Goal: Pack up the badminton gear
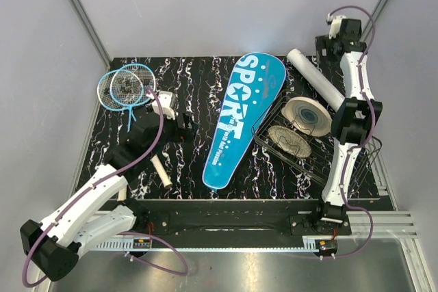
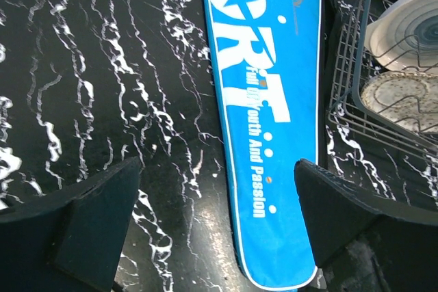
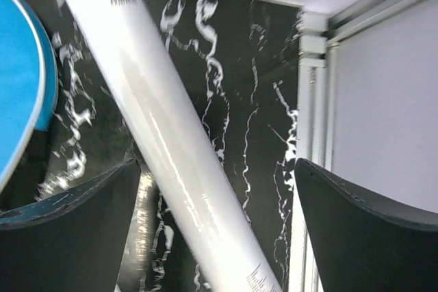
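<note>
Cover point(image 1: 241, 117), blue, "SPORT": flat at the middle of the desk point(image 1: 198, 80), wide end far.
Rackets point(image 1: 125, 88), two, light blue: heads overlapping at the far left corner.
Tube point(image 3: 157, 135), white: slantwise at far right, just beyond the wire basket point(image 1: 263, 135) holding two round discs point(image 1: 308, 115).
Left hand point(image 2: 217, 165): wide apart, empty, over the bare desk left of the cover.
Right hand point(image 3: 217, 163): wide apart, empty, above the tube.
</note>
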`<state>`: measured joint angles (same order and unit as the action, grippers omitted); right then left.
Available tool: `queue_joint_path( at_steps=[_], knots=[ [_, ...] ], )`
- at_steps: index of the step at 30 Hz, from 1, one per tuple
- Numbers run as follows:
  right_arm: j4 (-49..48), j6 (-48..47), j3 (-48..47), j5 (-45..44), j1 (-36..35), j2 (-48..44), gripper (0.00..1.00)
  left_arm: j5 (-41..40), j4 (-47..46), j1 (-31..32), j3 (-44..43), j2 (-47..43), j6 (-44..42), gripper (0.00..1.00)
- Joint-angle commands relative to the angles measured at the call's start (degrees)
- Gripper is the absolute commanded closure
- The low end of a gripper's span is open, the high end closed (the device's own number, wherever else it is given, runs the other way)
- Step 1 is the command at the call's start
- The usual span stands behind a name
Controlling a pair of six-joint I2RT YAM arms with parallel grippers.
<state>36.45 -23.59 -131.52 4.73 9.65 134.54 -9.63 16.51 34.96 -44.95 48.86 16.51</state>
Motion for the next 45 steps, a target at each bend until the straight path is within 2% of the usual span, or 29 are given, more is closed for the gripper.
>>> queue_joint_path(
  at_steps=[1, 5, 8, 9, 11, 12, 13, 14, 15, 17, 20, 21, 23, 26, 27, 33, 37, 45],
  knots=[
    [4.2, 16.9, -8.9, -19.4, -5.2, -10.2, 0.00, 4.4, -1.6, -1.4, -1.6, 1.5, 5.2, 0.01],
    [7.5, 29.9, -4.9, -22.7, -13.6, -18.1, 0.00, 6.4, 1.9, -5.2, -3.2, 4.2, 13.6, 0.01],
    [7.1, 38.5, 4.0, -18.2, -22.9, -24.6, 0.00, 8.7, 5.2, -8.7, -4.7, 6.1, 17.1, 0.01],
    [6.5, 40.0, 9.5, -16.2, -28.9, -26.2, 0.00, 9.1, 5.6, -10.7, -4.8, 6.2, 18.1, 0.01],
    [2.7, 42.8, 16.7, -14.2, -35.5, -31.6, 0.00, 12.1, 5.6, -13.0, -3.5, 5.5, 20.6, 0.01],
    [0.3, 44.5, 25.6, -13.4, -38.5, -33.8, 0.00, 13.3, 4.8, -15.2, -2.8, 4.6, 21.3, 0.01],
    [-2.0, 46.0, 30.2, -12.8, -44.7, -38.2, 0.00, 14.3, 4.5, -16.0, -1.5, 4.2, 22.7, 0.01],
    [-6.3, 47.0, 34.8, -11.9, -47.1, -40.1, 0.00, 15.6, 3.6, -16.6, -0.9, 4.0, 23.2, 0.01],
    [-8.0, 48.5, 42.2, -10.5, -49.3, -41.9, 0.00, 16.0, 3.2, -16.9, 0.0, 3.8, 23.6, 0.01],
    [-10.8, 51.5, 50.7, -9.6, -55.0, -45.8, 0.00, 17.4, 2.6, -17.1, 0.8, 4.2, 24.2, 0.01],
    [-13.4, 57.0, 59.9, -7.3, -62.3, -49.7, 0.08, 17.4, 3.3, -17.4, 1.7, 5.5, 25.1, 0.01],
    [-14.1, 59.8, 62.1, -7.7, -63.7, -51.4, 0.16, 17.2, 3.3, -17.7, 2.4, 5.3, 25.4, 0.01],
    [-15.9, 62.8, 67.9, -9.4, -66.9, -52.6, 0.25, 15.5, 2.9, -17.9, 3.0, 3.9, 26.2, 0.01],
    [-15.7, 71.7, 73.8, -13.9, -67.9, -53.3, 0.32, 13.3, 1.7, -18.1, 4.5, 1.7, 27.7, 0.01],
    [-15.4, 77.2, 75.1, -16.9, -67.9, -53.2, 0.33, 13.6, 1.2, -18.1, 5.5, 1.4, 28.0, 0.02],
    [-14.6, 90.9, 80.1, -26.4, -67.9, -50.0, 0.32, 21.3, -3.5, -17.0, 8.0, 1.4, 27.7, 0.11],
    [-14.6, 93.4, 79.6, -28.8, -67.9, -47.2, 0.32, 20.1, -1.8, -13.4, 7.7, 0.4, 23.6, 0.15],
    [-17.9, 96.9, 78.9, -31.5, -67.7, -41.8, 0.35, 15.6, -0.3, -7.1, 8.0, -0.6, 22.2, 0.21]
  ],
)
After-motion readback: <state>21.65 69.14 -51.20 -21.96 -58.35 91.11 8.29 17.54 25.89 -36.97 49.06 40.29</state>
